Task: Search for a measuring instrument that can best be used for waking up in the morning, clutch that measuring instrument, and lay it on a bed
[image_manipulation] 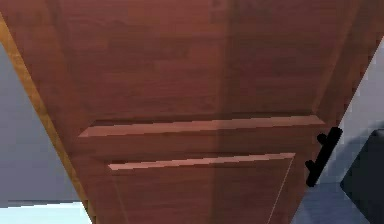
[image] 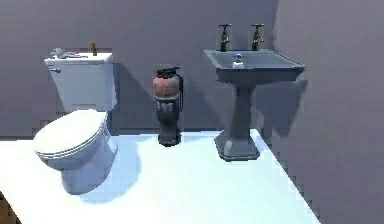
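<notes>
Wooden door (image_manipulation: 200, 90) alongside; toilet (image: 75, 140) and sink (image: 252, 68) ahead.

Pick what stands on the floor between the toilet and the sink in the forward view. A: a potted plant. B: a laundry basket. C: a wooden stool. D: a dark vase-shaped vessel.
D: a dark vase-shaped vessel stands between the white toilet and the grey pedestal sink.

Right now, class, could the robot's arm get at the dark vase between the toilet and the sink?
Probably not. The vase stands ahead, between the toilet and pedestal sink, while the arm's reaching side faces a wooden door. The base would likely have to turn first.
</notes>
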